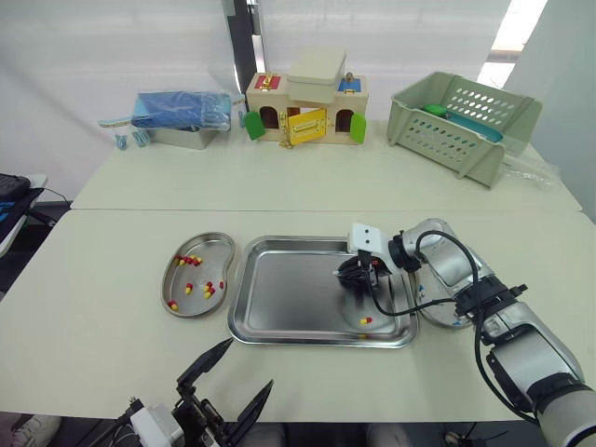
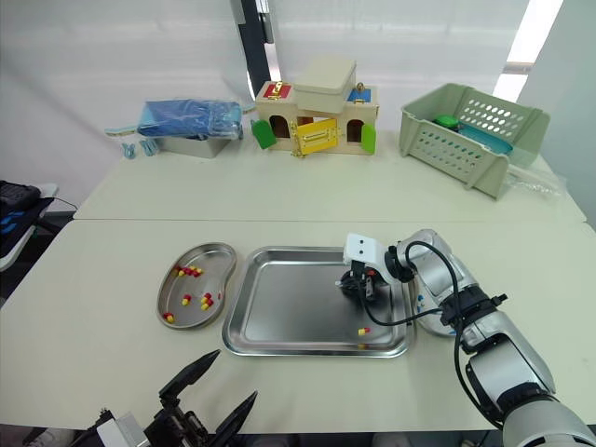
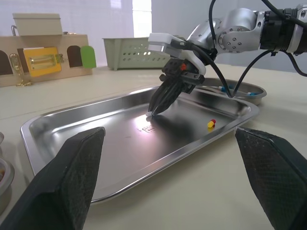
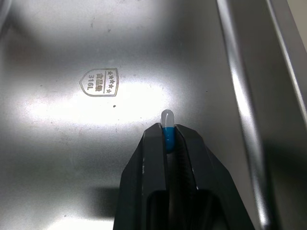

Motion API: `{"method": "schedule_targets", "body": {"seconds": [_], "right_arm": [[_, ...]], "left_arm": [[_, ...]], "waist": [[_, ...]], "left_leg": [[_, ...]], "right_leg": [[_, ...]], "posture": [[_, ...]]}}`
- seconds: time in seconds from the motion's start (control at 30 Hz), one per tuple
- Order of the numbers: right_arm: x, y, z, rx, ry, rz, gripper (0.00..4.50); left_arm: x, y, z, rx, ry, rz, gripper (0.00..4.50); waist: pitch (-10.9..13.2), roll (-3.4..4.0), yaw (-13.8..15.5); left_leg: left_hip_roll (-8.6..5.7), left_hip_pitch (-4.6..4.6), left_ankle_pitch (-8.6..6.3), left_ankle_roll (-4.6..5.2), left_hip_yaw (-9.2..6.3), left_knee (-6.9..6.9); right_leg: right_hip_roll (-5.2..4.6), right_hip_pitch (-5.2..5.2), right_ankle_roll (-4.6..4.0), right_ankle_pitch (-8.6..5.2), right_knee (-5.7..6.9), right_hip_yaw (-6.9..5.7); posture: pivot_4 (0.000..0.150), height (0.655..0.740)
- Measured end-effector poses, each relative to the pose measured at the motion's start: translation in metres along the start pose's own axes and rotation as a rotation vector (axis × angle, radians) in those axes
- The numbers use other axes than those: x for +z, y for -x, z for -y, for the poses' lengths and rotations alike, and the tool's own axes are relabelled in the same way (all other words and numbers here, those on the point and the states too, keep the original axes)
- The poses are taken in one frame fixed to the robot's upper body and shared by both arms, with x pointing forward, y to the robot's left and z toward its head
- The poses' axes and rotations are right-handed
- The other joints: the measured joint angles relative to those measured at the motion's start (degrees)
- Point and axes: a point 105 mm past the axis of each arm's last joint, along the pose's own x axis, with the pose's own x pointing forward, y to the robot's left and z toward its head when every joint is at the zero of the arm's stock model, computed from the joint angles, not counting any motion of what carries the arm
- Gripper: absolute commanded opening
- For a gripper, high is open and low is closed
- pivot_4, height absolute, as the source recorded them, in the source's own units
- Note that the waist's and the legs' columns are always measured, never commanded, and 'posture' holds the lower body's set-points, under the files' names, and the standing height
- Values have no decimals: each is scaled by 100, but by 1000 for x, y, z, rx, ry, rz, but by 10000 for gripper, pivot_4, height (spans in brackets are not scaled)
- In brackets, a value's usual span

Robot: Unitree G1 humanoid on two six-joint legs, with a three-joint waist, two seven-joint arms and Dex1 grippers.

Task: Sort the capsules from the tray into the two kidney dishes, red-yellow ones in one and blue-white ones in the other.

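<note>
Currently the right gripper (image 4: 167,132) is reaching down into the steel tray (image 1: 279,298), toward its right half. Its jaws are clamping one blue-white capsule (image 4: 167,125) between the fingertips. The blue half is sitting in the pinch and the white end is sticking out beyond the tips. The capsule is hanging at or just above the tray floor, and contact cannot be told. It is lying just beside the shield-shaped 316L stamp (image 4: 99,82).

One red-yellow capsule (image 1: 366,320) is lying loose in the tray near the front right corner, apart from the gripper.

The left kidney dish (image 1: 209,253) is sitting just left of the tray and is holding a scatter of red-yellow capsules (image 1: 191,262). The right kidney dish (image 3: 254,93) is sitting just right of the tray, partly hidden by the right arm, and is holding a few blue-white capsules (image 3: 223,89).

The left gripper (image 1: 249,363) is hovering at the near table edge, in front of the tray. Its fingers are spreading wide and gripping nothing.
</note>
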Motion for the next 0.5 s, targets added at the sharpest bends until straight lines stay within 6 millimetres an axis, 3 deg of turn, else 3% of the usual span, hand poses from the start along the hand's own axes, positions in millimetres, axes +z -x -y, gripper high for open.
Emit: {"method": "schedule_targets", "body": {"seconds": [0.27, 0.37, 0.5], "right_arm": [[-6, 8, -12, 28, -29, 33, 108], [-8, 30, -21, 14, -84, 98, 108], [-12, 79, -31, -65, -148, 146, 108]], "left_arm": [[0, 1, 0, -28, -14, -6, 45000], [1, -1, 2, -76, -23, 1, 45000], [-1, -2, 7, -165, -18, 0, 45000]], "waist": [[1, 0, 31], [3, 0, 62], [4, 2, 81]], "left_leg": [[-1, -6, 0, 0, -1, 0], [-2, -10, 0, 0, -1, 0], [-2, -13, 0, 1, -2, 0]], "right_leg": [[-1, -1, 0, 0, -3, -1], [-1, -2, 0, 0, -5, -1], [-1, 1, 0, 0, -9, -4]], "posture": [[1500, 7400], [1500, 7400], [1500, 7400]]}}
